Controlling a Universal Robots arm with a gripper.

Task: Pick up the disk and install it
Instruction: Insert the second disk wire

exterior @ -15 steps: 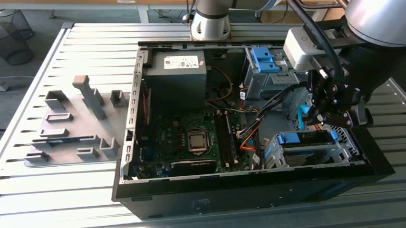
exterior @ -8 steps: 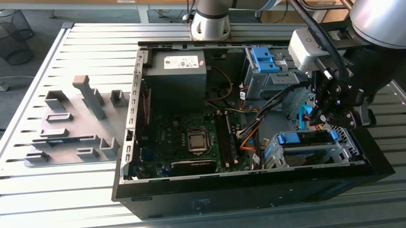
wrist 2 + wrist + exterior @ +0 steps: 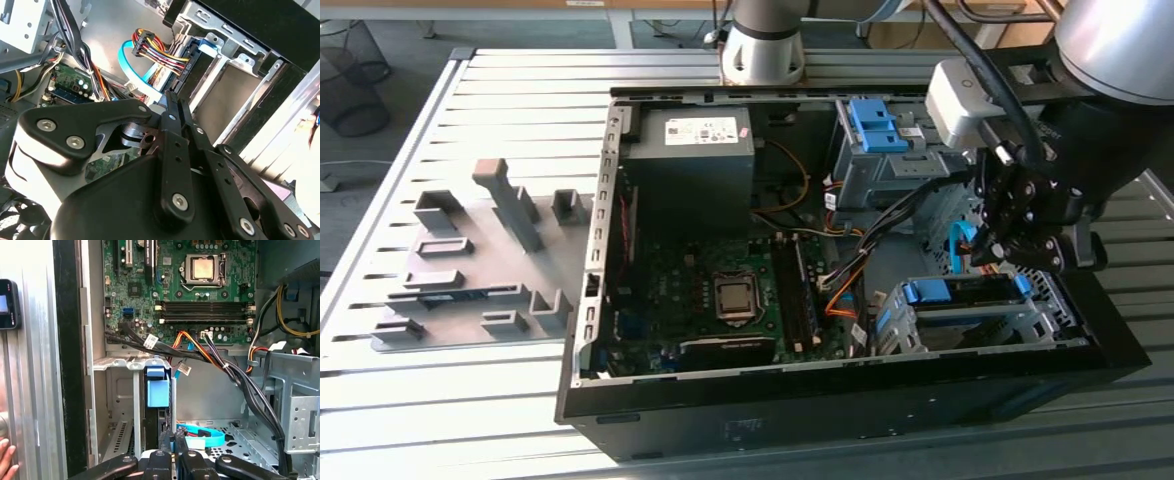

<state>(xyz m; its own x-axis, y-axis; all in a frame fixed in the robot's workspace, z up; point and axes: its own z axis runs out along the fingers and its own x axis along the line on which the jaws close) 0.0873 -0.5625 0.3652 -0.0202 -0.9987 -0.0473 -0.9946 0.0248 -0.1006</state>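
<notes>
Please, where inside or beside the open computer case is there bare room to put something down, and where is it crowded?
Free: the slatted table in front of the grey holders, beside the computer case. Inside it is crowded: cables cross between the circuit board and the drive cage, where the gripper hangs.

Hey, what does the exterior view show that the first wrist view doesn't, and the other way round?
Exterior view: a grey fixture on the slatted table at the exterior view's left, and the grey metal box with a white sticker inside the case. First wrist view: part of a hand at the frame edge, beside the case wall. Both: the motherboard, the disk with its blue rail sitting in the drive cage, and the gripper close to it.
</notes>
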